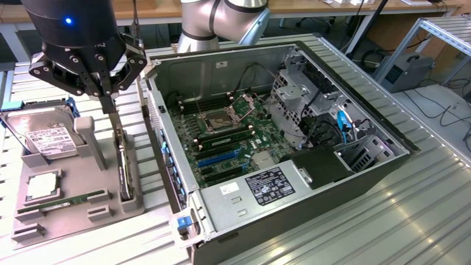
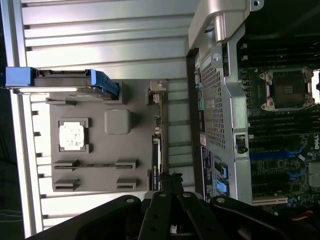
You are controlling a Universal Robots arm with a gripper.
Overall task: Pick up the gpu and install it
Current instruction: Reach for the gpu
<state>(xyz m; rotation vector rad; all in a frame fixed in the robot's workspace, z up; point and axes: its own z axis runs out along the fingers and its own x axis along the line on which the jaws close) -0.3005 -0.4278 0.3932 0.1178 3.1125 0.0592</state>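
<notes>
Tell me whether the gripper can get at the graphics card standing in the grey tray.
Likely yes: the gripper sits right above the graphics card, shut on nothing, and nothing on the grey tray stands in the way.

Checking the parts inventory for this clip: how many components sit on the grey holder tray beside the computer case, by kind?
Hard drive: 1
Processor chip: 1
Memory stick: 1
gpu, standing on edge: 1
Total: 4
</notes>
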